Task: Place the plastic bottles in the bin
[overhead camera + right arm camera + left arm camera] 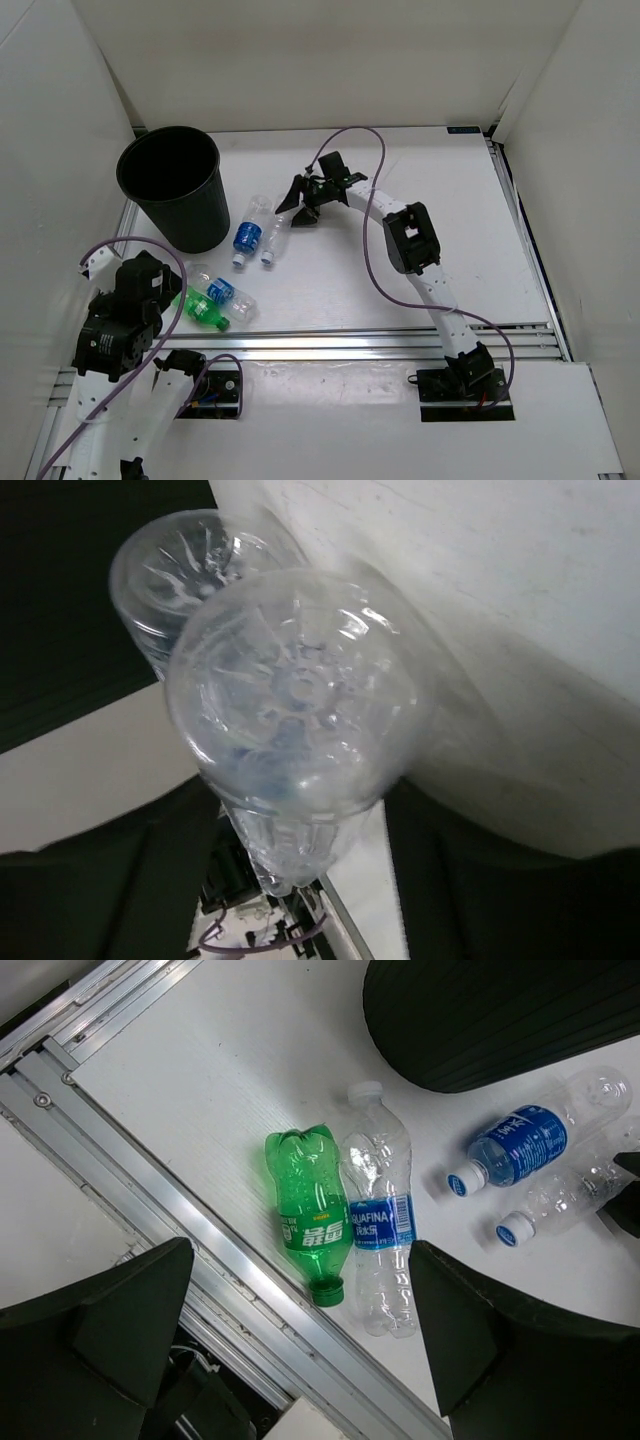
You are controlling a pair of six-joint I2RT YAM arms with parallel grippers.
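The black bin (pixel 172 186) stands at the back left; its wall shows in the left wrist view (pixel 500 1020). A blue-labelled bottle (pixel 248 232) and a clear bottle (pixel 273 238) lie side by side to its right. My right gripper (pixel 297 208) is open, its fingers either side of the clear bottle's base (pixel 300 700). A green bottle (pixel 308 1210) and a clear Aquafina bottle (pixel 380 1230) lie side by side near the front rail. My left gripper (pixel 300 1255) is open and empty above them.
An aluminium rail (pixel 150 1170) runs along the table's front edge just near of the green bottle. White walls close in the left, back and right sides. A purple cable (pixel 370 200) loops over the right arm.
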